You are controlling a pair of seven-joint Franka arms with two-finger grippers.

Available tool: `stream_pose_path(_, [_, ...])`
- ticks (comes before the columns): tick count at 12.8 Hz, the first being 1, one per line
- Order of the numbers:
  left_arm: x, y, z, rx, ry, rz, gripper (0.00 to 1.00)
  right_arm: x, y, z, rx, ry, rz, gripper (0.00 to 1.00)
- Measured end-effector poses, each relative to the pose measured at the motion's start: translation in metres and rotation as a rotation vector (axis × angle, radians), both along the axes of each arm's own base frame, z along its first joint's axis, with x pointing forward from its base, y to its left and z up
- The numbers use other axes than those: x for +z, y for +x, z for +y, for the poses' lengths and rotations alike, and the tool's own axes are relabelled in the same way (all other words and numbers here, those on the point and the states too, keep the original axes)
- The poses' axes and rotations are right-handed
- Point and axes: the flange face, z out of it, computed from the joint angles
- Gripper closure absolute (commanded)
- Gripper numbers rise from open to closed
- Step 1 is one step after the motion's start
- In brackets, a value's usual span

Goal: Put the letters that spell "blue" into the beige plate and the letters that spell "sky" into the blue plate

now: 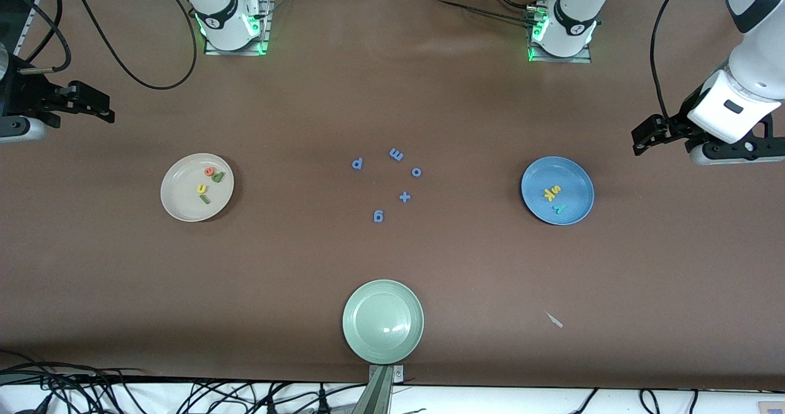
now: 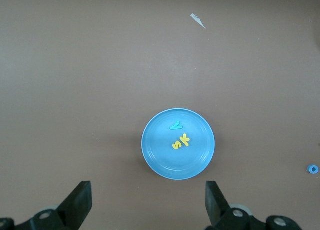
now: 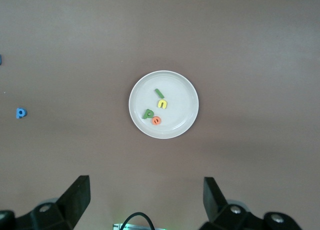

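Lowest in the front view, at bottom centre, a pale green plate [image 1: 382, 321] sits at the near edge of the brown tabletop [image 1: 276, 267], with a small pale scrap [image 1: 554, 320] lying lower right of centre.

Farther up, mid-frame, five small blue letters [image 1: 392, 184] are scattered in a loose ring. Level with them at centre-left, the beige plate [image 1: 197, 187] holds four letters close together: the orange e [image 1: 210, 170] and green b [image 1: 218, 177] touching, the yellow u [image 1: 201, 188] and the dark green bar l [image 1: 205, 199] just nearer the camera. At centre-right, the blue plate [image 1: 557, 190] holds the yellow s [image 1: 549, 195] and yellow k [image 1: 556, 190] side by side, with the teal y [image 1: 559, 209] just nearer.

Higher up, at the right edge, the left hand [image 1: 644, 137] hangs in the air past the blue plate toward its own end of the tabletop, fingers apart and empty. At the left edge, the right hand [image 1: 92, 104] hangs the same way past the beige plate, fingers spread, holding nothing.
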Motion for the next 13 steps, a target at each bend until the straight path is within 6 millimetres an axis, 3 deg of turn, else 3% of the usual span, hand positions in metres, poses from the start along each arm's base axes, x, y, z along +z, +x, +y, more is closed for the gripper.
stream_pose_path(7, [0.001,0.000,-0.003,-0.006,0.000,-0.003,0.00,0.022,0.001,0.002,0.012,-0.036,-0.053,0.00])
stream_pose_path(13, [0.003,0.000,-0.003,-0.006,0.000,-0.005,0.00,0.024,0.004,0.003,0.013,-0.035,-0.082,0.00])
